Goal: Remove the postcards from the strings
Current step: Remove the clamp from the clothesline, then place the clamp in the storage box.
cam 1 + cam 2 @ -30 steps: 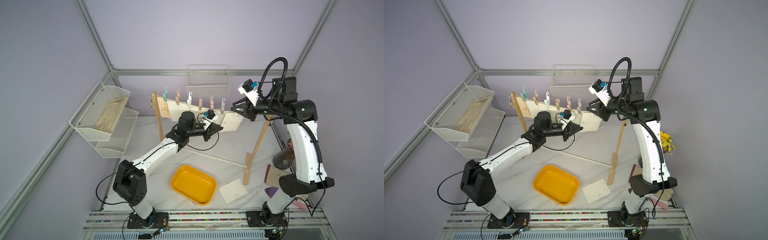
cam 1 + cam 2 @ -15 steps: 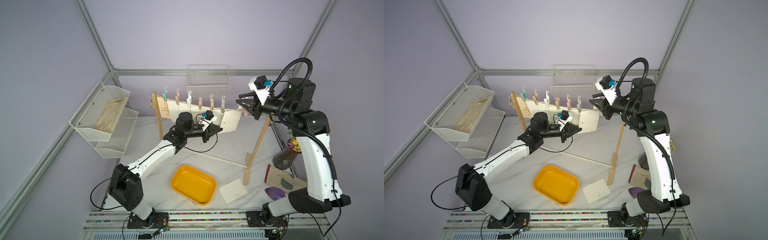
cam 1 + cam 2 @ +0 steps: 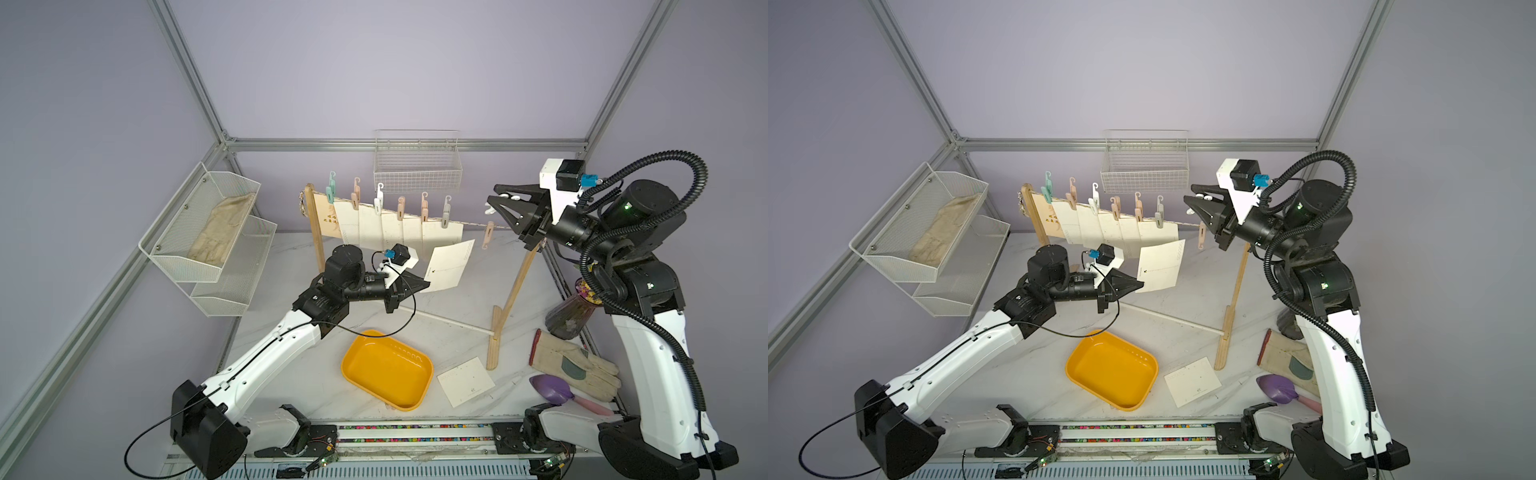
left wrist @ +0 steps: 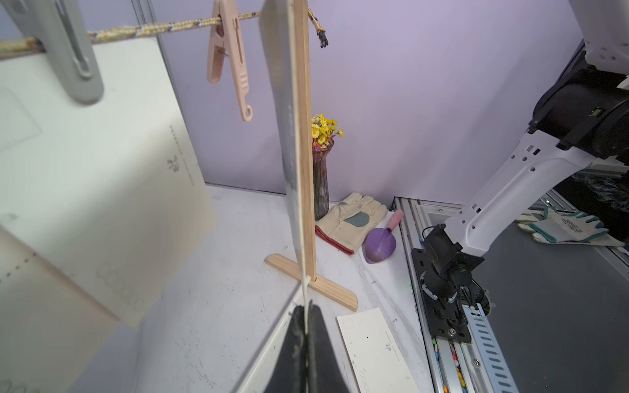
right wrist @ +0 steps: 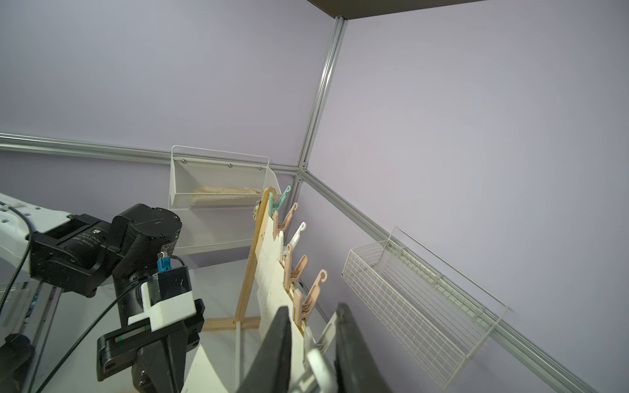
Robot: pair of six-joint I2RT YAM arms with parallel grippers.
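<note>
Left claw [image 3: 423, 286]: jaws pressed together on the lower corner of the held postcard [image 3: 449, 266], below the line of cards.
Mesh shelf [image 3: 178, 253]: fixed to the left wall, with a beige cloth in its upper tier.
Left post [image 3: 316, 241]: light wood, carrying one end of the string [image 4: 153, 30].
Hung postcards [image 3: 390, 230]: six in an overlapping row along the string. The leftmost is tan with orange lettering. Each is pinned by one of the clothespins [image 3: 401, 208].
Held postcard: cream, tilted, off the string, near the last hung card. It appears edge-on in the left wrist view.
Pink clothespin [image 3: 489, 236]: hangs alone, hook down, on the string between the last card and the right post [image 3: 515, 291].
Right claw [image 3: 493, 195]: raised above the string's right end and apart from it, jaws clamped on a white clothespin [image 5: 316, 355].
Right post: light wood, its foot on the table [image 3: 457, 307].
Yellow tray [image 3: 386, 374]: on the table in front of the line.
Loose postcard [image 3: 465, 381]: flat on the table beside the tray, near the right post's foot.
</note>
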